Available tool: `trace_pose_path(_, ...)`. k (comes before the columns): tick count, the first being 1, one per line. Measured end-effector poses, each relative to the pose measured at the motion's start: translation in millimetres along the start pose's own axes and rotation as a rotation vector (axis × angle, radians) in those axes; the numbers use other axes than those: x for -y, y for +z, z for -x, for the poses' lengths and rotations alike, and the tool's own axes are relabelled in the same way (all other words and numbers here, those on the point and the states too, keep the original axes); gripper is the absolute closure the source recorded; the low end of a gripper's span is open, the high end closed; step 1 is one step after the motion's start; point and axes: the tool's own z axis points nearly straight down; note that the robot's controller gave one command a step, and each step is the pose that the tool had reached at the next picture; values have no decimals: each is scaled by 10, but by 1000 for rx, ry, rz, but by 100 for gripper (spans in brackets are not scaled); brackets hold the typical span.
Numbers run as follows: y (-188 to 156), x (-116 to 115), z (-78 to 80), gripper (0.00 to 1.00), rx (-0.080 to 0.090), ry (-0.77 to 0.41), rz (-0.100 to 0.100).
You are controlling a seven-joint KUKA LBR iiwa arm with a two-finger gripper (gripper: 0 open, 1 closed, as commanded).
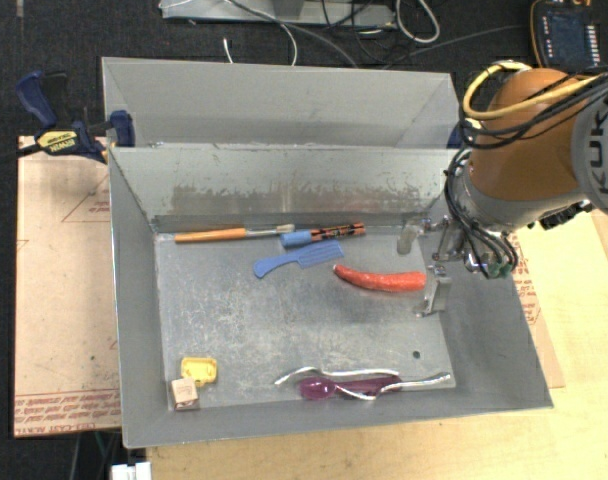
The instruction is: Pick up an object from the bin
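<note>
Apparently, parted fingers (430,299) flank the red chilli-shaped thing (377,280).

The gripper (420,273) hangs at the bin's (134,298) right side, its fingers spread either side of the right end of a red curved thing (376,279). A blue comb (296,258) and pens (269,233) lie near the back wall, and a purple spoon (349,384), a yellow piece (199,370) and a block (185,394) near the front.

Single overhead view: you look down on the grey bin (244,343) from above and slightly sideways; the arm (524,148) reaches in from your right.
</note>
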Motion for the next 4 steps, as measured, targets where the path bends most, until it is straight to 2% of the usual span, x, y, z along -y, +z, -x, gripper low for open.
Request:
trace_pose_path(1, -44, -4, 16, 0, 7, -3, -1)
trace_pose_path(2, 1340, 446, 790, 0, 6, -90, -1)
trace_pose_path(3, 1294, 287, 742, 0, 18, 35, 0)
trace_pose_path(4, 1298, 205, 700, 0, 12, -323, -1)
